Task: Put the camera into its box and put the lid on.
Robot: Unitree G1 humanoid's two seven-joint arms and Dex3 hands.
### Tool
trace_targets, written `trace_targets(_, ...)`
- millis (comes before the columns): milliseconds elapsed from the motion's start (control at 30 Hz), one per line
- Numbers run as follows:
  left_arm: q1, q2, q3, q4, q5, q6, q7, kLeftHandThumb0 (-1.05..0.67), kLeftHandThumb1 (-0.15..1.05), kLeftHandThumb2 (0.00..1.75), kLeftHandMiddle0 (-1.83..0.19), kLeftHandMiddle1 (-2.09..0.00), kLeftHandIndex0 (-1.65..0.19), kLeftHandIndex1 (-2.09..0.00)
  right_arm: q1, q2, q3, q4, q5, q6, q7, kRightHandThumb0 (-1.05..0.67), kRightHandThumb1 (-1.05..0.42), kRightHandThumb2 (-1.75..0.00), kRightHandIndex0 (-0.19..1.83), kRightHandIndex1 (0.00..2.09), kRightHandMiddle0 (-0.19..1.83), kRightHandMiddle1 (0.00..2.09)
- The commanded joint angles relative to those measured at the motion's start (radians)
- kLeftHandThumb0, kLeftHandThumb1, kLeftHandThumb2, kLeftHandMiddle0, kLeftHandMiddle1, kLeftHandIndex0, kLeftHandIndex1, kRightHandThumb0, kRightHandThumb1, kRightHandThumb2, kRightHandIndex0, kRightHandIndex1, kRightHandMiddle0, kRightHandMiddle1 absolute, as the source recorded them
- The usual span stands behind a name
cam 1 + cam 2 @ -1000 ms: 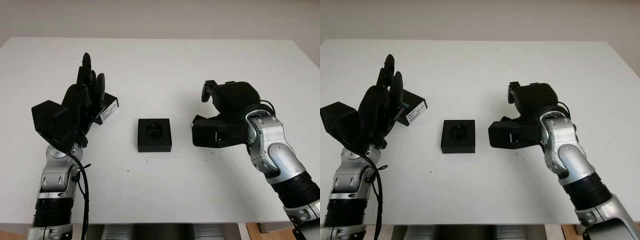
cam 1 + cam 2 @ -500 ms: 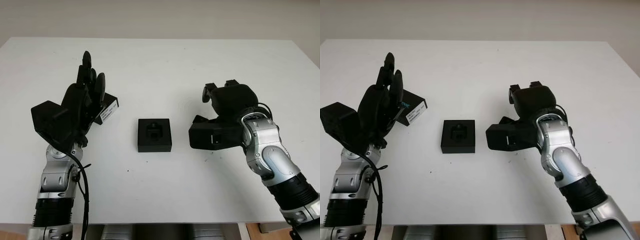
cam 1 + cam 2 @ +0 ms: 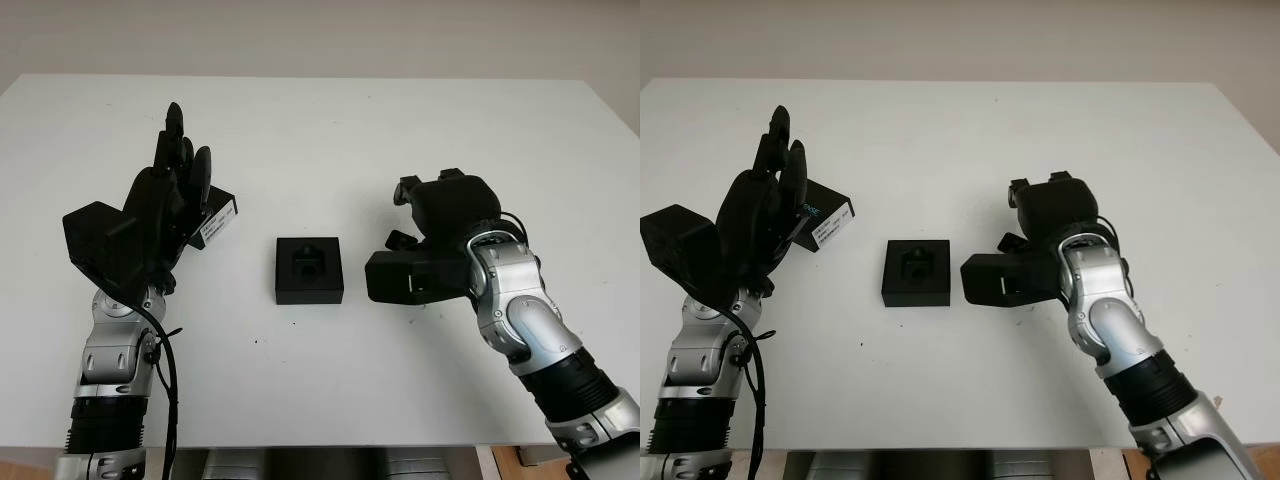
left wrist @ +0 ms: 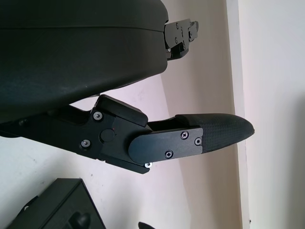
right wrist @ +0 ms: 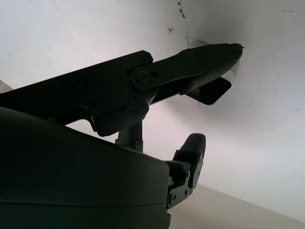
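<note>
A black square box (image 3: 309, 270) lies open at the middle of the white table (image 3: 330, 130), with its recess empty. Its black lid (image 3: 216, 219), which carries a white label, lies to the left, partly hidden behind my left hand. My left hand (image 3: 183, 150) is raised above the table in front of the lid, open and holding nothing. My right hand (image 3: 425, 200) hovers low just right of the box, open and holding nothing. A corner of the box (image 4: 52, 205) shows in the left wrist view.
The black camera block on my right wrist (image 3: 408, 277) hangs close to the box's right side. The table's far edge (image 3: 300, 77) and front edge (image 3: 330, 445) bound the white surface.
My right hand has moved left, closer to the box. The left hand, lid and box have stayed where they were.
</note>
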Motion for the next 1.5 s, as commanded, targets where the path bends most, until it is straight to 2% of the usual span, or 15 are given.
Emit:
trace_targets(0, -0.005, 0.005, 0.002, 0.001, -0.004, -0.01, -0.005, -0.82, 1.05, 0.56, 0.19, 0.0, 0.19, 0.0, -0.005, -0.003, -0.005, -0.001, 0.005, -0.008, -0.003, -0.82, -1.05, -0.08, 0.2, 1.96, 0.17, 0.72)
trace_targets(67, -0.006, 0.005, 0.004, 0.001, -0.007, -0.009, -0.007, -0.83, 1.05, 0.55, 0.19, 0.0, 0.19, 0.0, -0.005, -0.008, -0.002, 0.006, 0.003, -0.016, -0.007, -0.83, -1.05, -0.09, 0.21, 2.06, 0.11, 1.0)
trace_targets(133, -0.007, 0.005, 0.005, 0.002, -0.008, -0.007, -0.008, -0.83, 1.05, 0.55, 0.19, 0.0, 0.19, 0.0, -0.008, -0.009, 0.002, 0.012, -0.003, -0.015, 0.005, -0.83, -1.05, -0.1, 0.26, 2.09, 0.07, 1.18)
trace_targets(233, -0.007, 0.008, 0.006, 0.006, -0.006, -0.017, -0.01, -0.83, 1.05, 0.55, 0.19, 0.0, 0.19, 0.0, -0.007, -0.003, -0.006, 0.01, 0.009, -0.015, 0.007, -0.83, -1.05, -0.09, 0.36, 2.09, 0.09, 1.2)
trace_targets(267, -0.006, 0.008, 0.007, 0.006, -0.007, -0.015, -0.01, -0.83, 1.05, 0.55, 0.19, 0.0, 0.19, 0.0, -0.005, -0.003, -0.008, 0.006, 0.011, -0.014, 0.008, -0.82, -1.04, -0.07, 0.28, 2.08, 0.09, 1.25)
trace_targets(300, -0.007, 0.008, 0.008, 0.005, -0.007, -0.015, -0.01, -0.84, 1.05, 0.55, 0.19, 0.0, 0.19, 0.0, -0.004, -0.004, -0.009, 0.003, 0.01, -0.014, 0.007, -0.81, -1.04, -0.07, 0.29, 2.09, 0.09, 1.27)
trace_targets(433, -0.008, 0.007, 0.009, 0.007, -0.007, -0.022, -0.009, -0.84, 1.05, 0.54, 0.19, 0.0, 0.19, 0.0, 0.001, 0.003, -0.018, -0.004, 0.021, -0.006, 0.002, -0.78, -1.02, -0.05, 0.23, 2.01, 0.12, 1.03)
trace_targets(500, -0.007, 0.008, 0.009, 0.006, -0.006, -0.023, -0.01, -0.84, 1.05, 0.54, 0.19, 0.0, 0.19, 0.0, 0.003, 0.005, -0.021, -0.006, 0.023, -0.003, -0.001, -0.77, -1.02, -0.05, 0.26, 2.06, 0.14, 0.97)
trace_targets(733, -0.006, 0.009, 0.009, 0.009, -0.001, -0.031, -0.01, -0.84, 1.05, 0.54, 0.19, 0.0, 0.19, 0.0, 0.009, -0.003, -0.018, -0.004, 0.022, -0.004, -0.008, -0.72, -1.01, -0.06, 0.27, 1.99, 0.23, 0.75)
trace_targets(800, -0.005, 0.007, 0.011, 0.007, -0.005, -0.032, -0.009, -0.84, 1.05, 0.54, 0.19, 0.0, 0.19, 0.0, 0.01, -0.009, -0.013, 0.003, 0.018, -0.012, -0.013, -0.72, -1.01, -0.06, 0.31, 2.04, 0.25, 0.75)
trace_targets(933, -0.002, 0.008, 0.015, 0.002, -0.016, -0.023, -0.016, -0.84, 1.05, 0.53, 0.19, 0.0, 0.19, 0.0, 0.01, -0.013, -0.006, 0.011, 0.007, -0.019, -0.019, -0.71, -1.02, -0.05, 0.26, 1.98, 0.21, 0.97)
trace_targets(1100, 0.003, 0.015, 0.02, -0.007, -0.024, -0.015, -0.022, -0.85, 1.05, 0.53, 0.19, 0.0, 0.19, 0.0, 0.012, -0.006, -0.009, 0.014, 0.017, -0.015, -0.01, -0.67, -1.01, -0.05, 0.25, 2.04, 0.21, 0.98)
trace_targets(1300, 0.003, 0.021, 0.023, -0.017, -0.027, 0.0, -0.025, -0.85, 1.05, 0.54, 0.19, 0.0, 0.19, 0.0, 0.006, -0.007, 0.005, 0.021, -0.006, -0.001, 0.029, -0.66, -1.01, -0.06, 0.26, 1.93, 0.24, 0.72)
trace_targets(1433, -0.001, 0.022, 0.025, -0.018, -0.026, 0.001, -0.022, -0.86, 1.05, 0.53, 0.19, 0.0, 0.19, 0.0, 0.006, -0.011, 0.012, 0.022, -0.015, -0.007, 0.037, -0.61, -1.01, -0.05, 0.28, 1.9, 0.19, 1.03)
trace_targets(1467, -0.002, 0.022, 0.025, -0.017, -0.026, 0.001, -0.023, -0.86, 1.05, 0.53, 0.19, 0.0, 0.19, 0.0, 0.006, -0.009, 0.012, 0.021, -0.016, -0.006, 0.038, -0.59, -1.0, -0.05, 0.27, 1.91, 0.17, 0.99)
